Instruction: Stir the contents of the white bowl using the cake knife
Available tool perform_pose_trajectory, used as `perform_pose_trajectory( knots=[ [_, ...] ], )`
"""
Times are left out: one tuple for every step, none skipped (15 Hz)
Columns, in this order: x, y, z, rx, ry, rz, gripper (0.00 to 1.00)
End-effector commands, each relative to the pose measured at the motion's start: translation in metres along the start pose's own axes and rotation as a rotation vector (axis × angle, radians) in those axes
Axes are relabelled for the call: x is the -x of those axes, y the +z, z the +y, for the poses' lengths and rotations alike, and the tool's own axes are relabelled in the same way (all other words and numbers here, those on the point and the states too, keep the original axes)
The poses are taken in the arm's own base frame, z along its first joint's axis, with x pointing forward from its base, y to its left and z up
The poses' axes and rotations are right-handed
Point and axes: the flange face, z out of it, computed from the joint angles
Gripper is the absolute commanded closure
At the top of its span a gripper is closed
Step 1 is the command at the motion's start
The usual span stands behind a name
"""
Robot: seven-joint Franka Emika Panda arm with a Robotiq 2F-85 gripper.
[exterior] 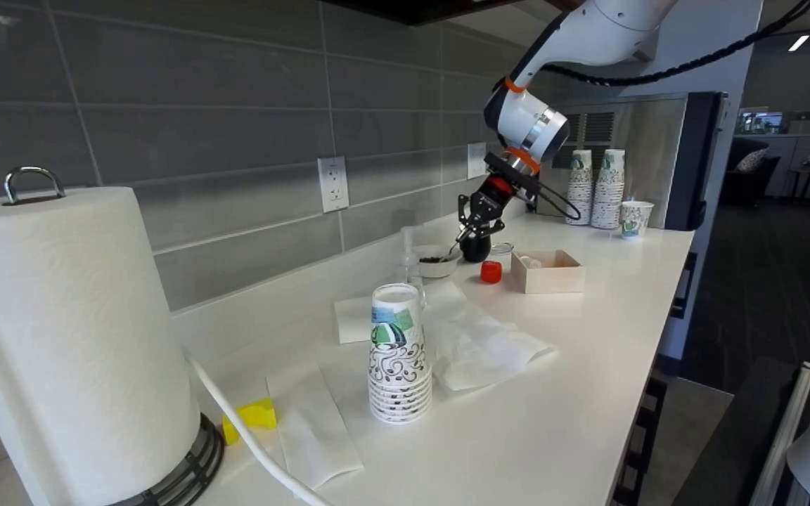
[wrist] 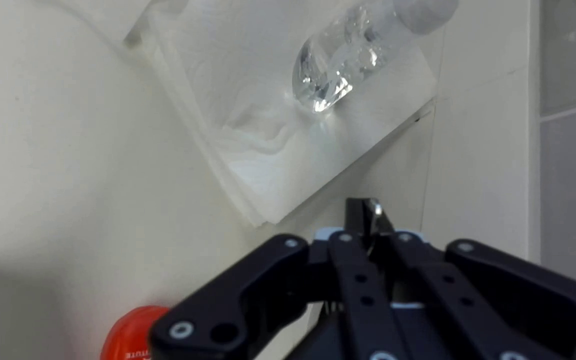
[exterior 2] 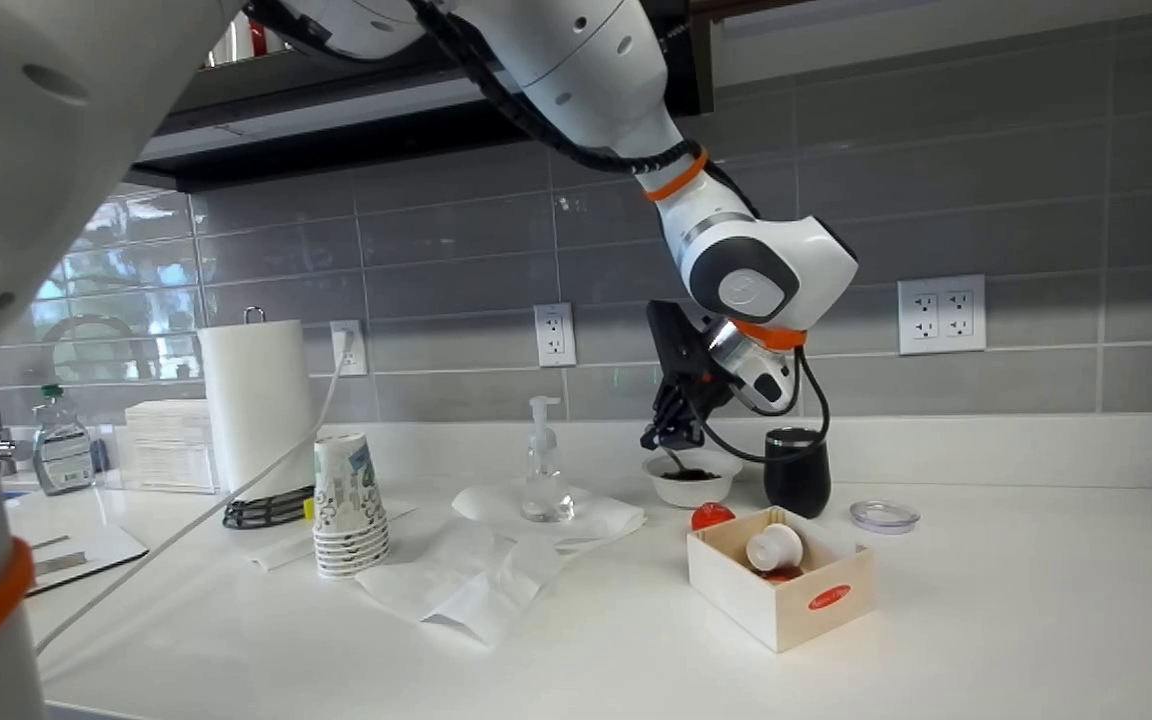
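The white bowl point(exterior: 445, 269) holds dark contents and stands on the counter close to the wall; it also shows in an exterior view point(exterior 2: 693, 491). My gripper point(exterior 2: 674, 444) is just above the bowl's rim, pointing down at a tilt. It is shut on a thin silver utensil, taken as the cake knife point(exterior 2: 675, 460), which slants down into the dark contents. The knife also shows in an exterior view point(exterior: 451, 249). In the wrist view the fingertips point(wrist: 368, 212) hold a shiny metal edge. The knife's lower end is hidden in the contents, and the bowl is hidden behind the gripper there.
A black cup point(exterior 2: 797, 473) stands right beside the bowl. A red object point(exterior 2: 711, 516) and an open wooden box point(exterior 2: 781, 590) are in front. A clear pump bottle point(exterior 2: 544, 470) stands on paper towels point(exterior 2: 481, 585). A clear lid point(exterior 2: 884, 516) and stacked paper cups point(exterior 2: 348, 505) are farther away.
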Motion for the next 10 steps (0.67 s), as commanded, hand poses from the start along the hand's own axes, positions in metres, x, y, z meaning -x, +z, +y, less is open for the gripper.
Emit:
perform_pose_trajectory(
  knots=[
    [-0.008,-0.003,0.0,0.028,0.034,0.02,0.99],
    [-0.006,-0.002,0.001,0.033,0.042,0.0,0.99],
    [-0.002,-0.001,0.001,0.044,0.049,-0.03,0.99],
    [0.001,0.001,0.001,0.055,0.052,-0.056,0.99],
    [0.005,0.003,0.001,0.065,0.055,-0.085,0.99],
    [0.009,0.005,0.0,0.084,0.059,-0.112,0.99],
    [0.013,0.008,0.0,0.106,0.06,-0.138,0.99],
    [0.016,0.01,-0.001,0.123,0.062,-0.16,0.99],
    [0.02,0.012,-0.001,0.139,0.058,-0.189,0.99],
    [0.025,0.014,-0.002,0.151,0.049,-0.219,0.99]
  ],
)
